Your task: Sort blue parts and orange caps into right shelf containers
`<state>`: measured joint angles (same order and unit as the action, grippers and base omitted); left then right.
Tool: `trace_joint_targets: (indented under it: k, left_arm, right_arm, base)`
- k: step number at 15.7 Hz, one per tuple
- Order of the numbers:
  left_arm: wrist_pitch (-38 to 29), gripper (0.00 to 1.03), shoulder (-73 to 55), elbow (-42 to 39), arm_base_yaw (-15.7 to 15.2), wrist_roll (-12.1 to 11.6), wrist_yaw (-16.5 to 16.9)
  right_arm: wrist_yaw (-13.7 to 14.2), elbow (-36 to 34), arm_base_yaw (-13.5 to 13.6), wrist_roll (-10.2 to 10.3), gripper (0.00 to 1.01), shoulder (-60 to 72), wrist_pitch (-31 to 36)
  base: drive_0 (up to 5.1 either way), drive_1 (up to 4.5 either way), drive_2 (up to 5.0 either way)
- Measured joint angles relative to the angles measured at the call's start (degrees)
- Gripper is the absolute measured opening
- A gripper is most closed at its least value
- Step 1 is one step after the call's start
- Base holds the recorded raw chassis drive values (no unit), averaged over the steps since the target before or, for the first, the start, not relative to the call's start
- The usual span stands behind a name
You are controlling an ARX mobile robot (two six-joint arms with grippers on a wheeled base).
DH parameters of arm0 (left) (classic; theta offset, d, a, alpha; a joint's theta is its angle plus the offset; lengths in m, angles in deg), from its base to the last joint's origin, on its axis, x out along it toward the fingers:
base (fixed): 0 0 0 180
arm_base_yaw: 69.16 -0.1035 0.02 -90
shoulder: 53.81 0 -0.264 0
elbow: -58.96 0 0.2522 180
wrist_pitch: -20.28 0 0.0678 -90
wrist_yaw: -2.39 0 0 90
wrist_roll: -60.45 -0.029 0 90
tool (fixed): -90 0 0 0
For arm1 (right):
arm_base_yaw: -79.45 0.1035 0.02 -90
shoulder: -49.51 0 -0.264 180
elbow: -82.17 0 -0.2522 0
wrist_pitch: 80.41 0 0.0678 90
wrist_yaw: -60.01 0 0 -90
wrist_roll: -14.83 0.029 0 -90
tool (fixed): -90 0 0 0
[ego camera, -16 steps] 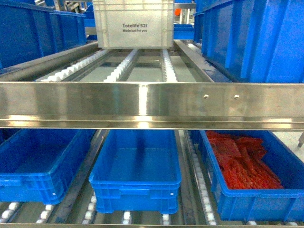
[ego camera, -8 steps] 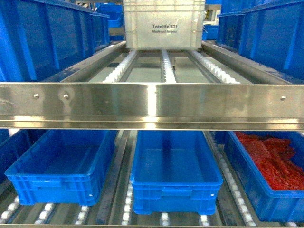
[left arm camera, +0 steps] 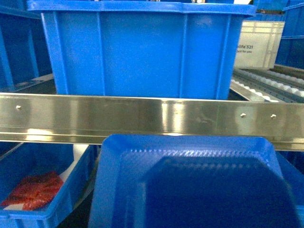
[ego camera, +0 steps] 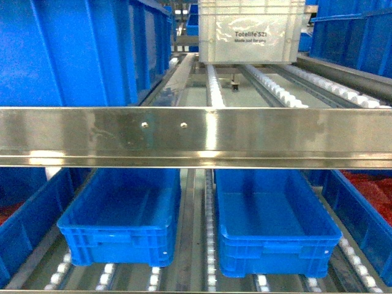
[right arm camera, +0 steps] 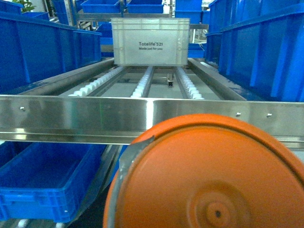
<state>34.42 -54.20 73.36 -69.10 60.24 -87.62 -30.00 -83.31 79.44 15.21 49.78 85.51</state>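
Ahead, facing a roller shelf rack across a steel front rail (ego camera: 196, 136). Upper level: white tote (ego camera: 252, 32) printed "Totelife 521" at the back of the roller lanes, tall blue crate (ego camera: 79, 52) on the left, more blue crates on the right. Lower level: two empty blue crates side by side, left one (ego camera: 122, 211) and right one (ego camera: 274, 220), apart by a roller track; farther right, edge of another crate (ego camera: 364, 202) holding red material.

Left wrist view: blue tray-shaped part (left arm camera: 190, 180) filling the lower frame, just below the rail; lower left, a crate with red pieces (left arm camera: 32, 190). Left gripper itself hidden, so cannot tell whether spread or pressed together.

Right wrist view: large orange disc-shaped cap (right arm camera: 209, 175) filling the lower right, close to the lens, before the rail. Right gripper fingers not visible; state cannot be told.
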Motion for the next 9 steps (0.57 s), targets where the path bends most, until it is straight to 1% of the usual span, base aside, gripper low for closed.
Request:
trace_joint_targets:
  k: [5,9]
  left_arm:
    - [-0.11,0.42,0.00,-0.02,0.00,0.00,-0.17]
    - [0.02,0.42,0.00,-0.02,0.00,0.00,-0.09]
  right_arm:
    - [-0.17,0.00,0.00,0.00,0.43,0.00,-0.04]
    - [-0.15,0.00,0.00,-0.02,0.43,0.00,-0.04]
  base:
    - [-4.9,3.44,1.3]
    - [0.0,0.00,0.0]
